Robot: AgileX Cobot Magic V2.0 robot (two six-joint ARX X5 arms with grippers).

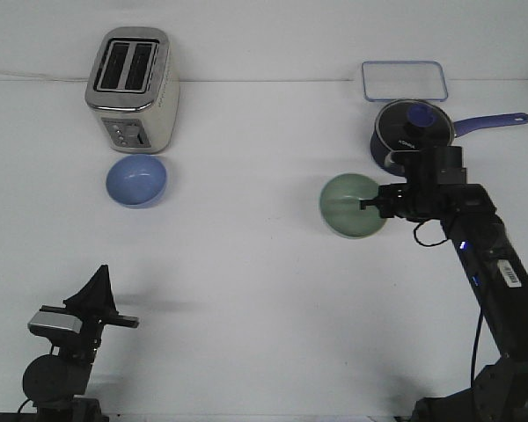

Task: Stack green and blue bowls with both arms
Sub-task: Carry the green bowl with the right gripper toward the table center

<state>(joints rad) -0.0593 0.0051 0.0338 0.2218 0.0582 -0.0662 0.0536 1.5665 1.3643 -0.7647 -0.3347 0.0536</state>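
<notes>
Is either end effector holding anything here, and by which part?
The right end effector grips the green bowl at its right rim. The left end effector holds nothing.

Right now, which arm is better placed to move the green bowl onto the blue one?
Right. Its hand is already at the green bowl's rim. The left hand sits low near the table's front edge, away from both bowls; the blue bowl is untouched.

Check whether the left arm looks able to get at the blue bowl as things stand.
Probably yes. The left end effector sits low and near the robot, and bare table lies between it and the blue bowl. The toaster stands behind the bowl, not in the path.
</notes>
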